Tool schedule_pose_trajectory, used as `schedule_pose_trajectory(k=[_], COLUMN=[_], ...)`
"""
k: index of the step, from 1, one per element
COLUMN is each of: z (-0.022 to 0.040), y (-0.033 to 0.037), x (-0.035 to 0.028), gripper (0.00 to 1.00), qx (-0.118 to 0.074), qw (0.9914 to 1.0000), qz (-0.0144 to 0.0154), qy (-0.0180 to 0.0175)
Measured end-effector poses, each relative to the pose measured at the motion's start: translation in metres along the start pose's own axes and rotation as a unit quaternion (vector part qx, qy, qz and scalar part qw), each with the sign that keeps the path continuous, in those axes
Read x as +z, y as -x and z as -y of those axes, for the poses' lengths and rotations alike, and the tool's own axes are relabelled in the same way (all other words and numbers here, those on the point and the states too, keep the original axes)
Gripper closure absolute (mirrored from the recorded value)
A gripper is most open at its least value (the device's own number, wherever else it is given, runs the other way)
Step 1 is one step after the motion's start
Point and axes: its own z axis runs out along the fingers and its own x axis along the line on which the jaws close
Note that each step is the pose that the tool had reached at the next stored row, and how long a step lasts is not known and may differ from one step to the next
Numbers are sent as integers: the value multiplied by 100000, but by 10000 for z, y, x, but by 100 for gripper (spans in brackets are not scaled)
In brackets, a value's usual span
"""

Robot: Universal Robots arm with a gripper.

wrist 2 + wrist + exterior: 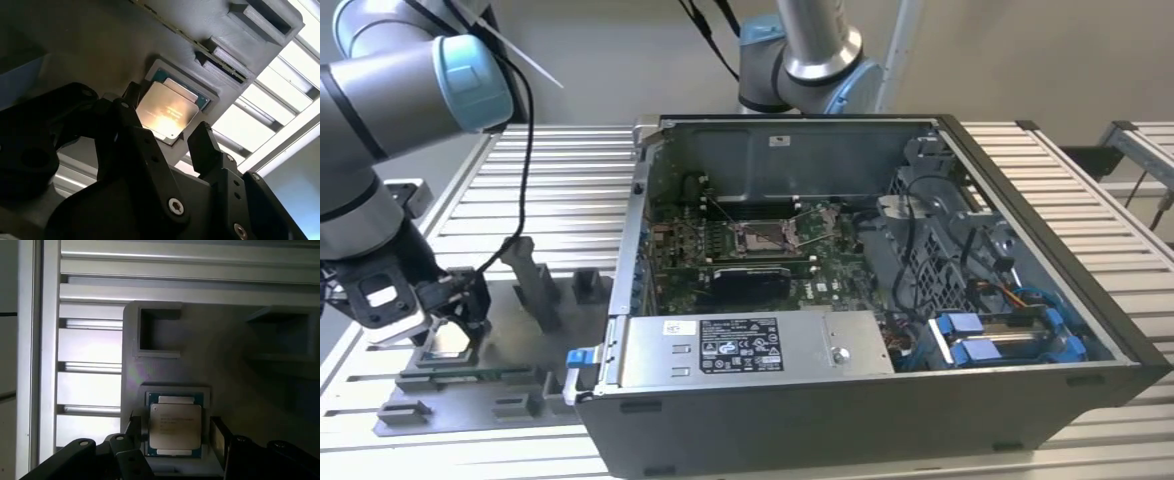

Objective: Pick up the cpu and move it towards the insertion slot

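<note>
At the near left of the desk [547,180], the arm's tool [438,322] hangs low over a grey tray [500,335]. The cpu [448,345] lies directly beneath it as a pale square.

Both wrist views bring out what the exterior view leaves too small to read. The cpu [175,426] sits flat in a raised square pocket of the tray, silvery face up, with a teal border showing around it. The black fingers [204,142] stand spread, one on each side of the chip. A gap is visible between each finger and the chip's edge, so the tool straddles the cpu without pinching it. The first wrist view also shows an empty rectangular recess in the tray just beyond the pocket.

The exterior view takes in the wider scene. To the right of the tray stands an open computer case [854,410], with a silver labelled box [747,350] along its near wall and blue clips [994,338] at its near right. Deeper inside, on the motherboard, lies the insertion slot [761,237], well apart from the tool. Behind the case's far wall rises a second arm [803,55].
</note>
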Motion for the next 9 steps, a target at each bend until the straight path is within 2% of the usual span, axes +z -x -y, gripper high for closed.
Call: schedule_pose_trajectory(k=[9], z=[1], y=[0], x=[35], gripper=[0], qx=[-79], qw=[100000], qz=[15], qy=[8])
